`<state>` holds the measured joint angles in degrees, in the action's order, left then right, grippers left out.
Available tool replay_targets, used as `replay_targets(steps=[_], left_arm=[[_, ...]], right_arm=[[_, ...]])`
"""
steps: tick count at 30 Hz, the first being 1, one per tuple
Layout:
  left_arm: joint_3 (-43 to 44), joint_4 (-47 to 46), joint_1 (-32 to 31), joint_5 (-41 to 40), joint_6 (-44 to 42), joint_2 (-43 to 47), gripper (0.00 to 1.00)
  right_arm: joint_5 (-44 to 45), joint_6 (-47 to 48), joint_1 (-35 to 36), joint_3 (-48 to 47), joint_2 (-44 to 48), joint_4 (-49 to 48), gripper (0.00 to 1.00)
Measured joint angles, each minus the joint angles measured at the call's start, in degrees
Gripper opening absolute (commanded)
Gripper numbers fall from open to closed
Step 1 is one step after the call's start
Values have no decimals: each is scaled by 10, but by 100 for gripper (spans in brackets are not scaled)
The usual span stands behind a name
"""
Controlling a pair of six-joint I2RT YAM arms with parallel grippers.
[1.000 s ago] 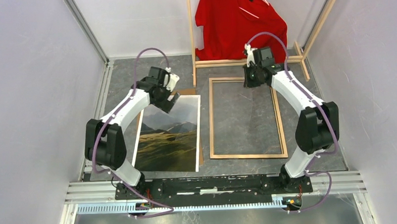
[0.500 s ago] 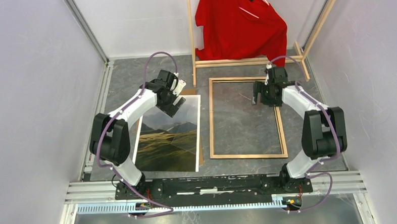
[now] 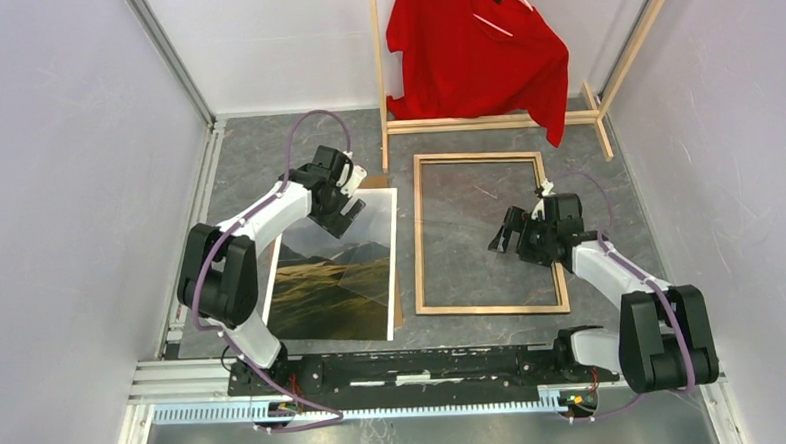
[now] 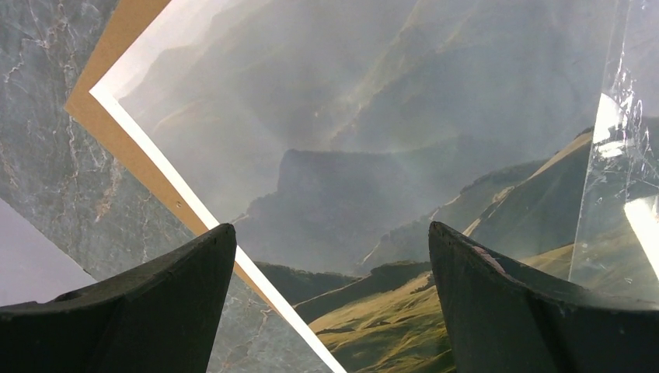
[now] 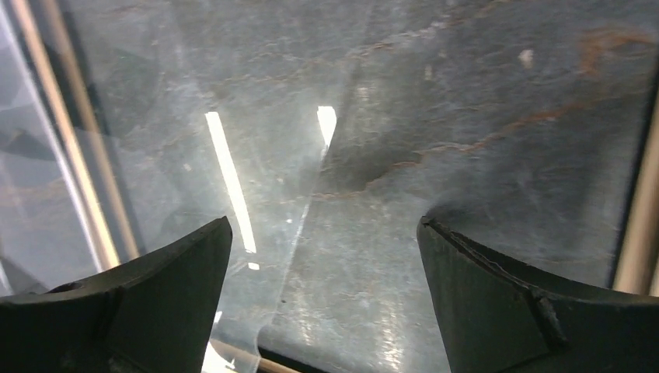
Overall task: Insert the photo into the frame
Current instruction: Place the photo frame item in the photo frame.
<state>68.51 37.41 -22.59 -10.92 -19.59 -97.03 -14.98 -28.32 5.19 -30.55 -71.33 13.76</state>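
Note:
The photo (image 3: 332, 285), a mountain print with a white border, lies face up on the grey table to the left of the frame (image 3: 417, 241). The frame lies flat with its light wood side up. My left gripper (image 3: 345, 218) hovers open over the photo's far end. In the left wrist view its jaws (image 4: 332, 233) stand wide over the photo (image 4: 373, 155), with nothing between them. My right gripper (image 3: 505, 233) hangs open over the frame's inside, near its right rail. The right wrist view shows that gripper (image 5: 325, 225) empty, above a glossy clear sheet and the frame's rail (image 5: 78, 148).
A brown backing board (image 4: 116, 47) lies under the photo and sticks out at its edges. A clear sheet (image 4: 622, 194) lies over part of the photo. The wooden rack with the red shirt (image 3: 477, 48) stands just beyond the frame. Walls close in left and right.
My right gripper has opened and drawn back from the frame's far right corner to its near right side. My left gripper has lowered slightly over the photo's far end.

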Motion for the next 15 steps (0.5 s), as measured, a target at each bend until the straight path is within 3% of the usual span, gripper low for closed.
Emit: replay_targets(steps=[15], left_arm=[[-3, -16, 0, -10, 0, -12, 100]], right_arm=[[-69, -122, 57, 89, 47, -129, 92]])
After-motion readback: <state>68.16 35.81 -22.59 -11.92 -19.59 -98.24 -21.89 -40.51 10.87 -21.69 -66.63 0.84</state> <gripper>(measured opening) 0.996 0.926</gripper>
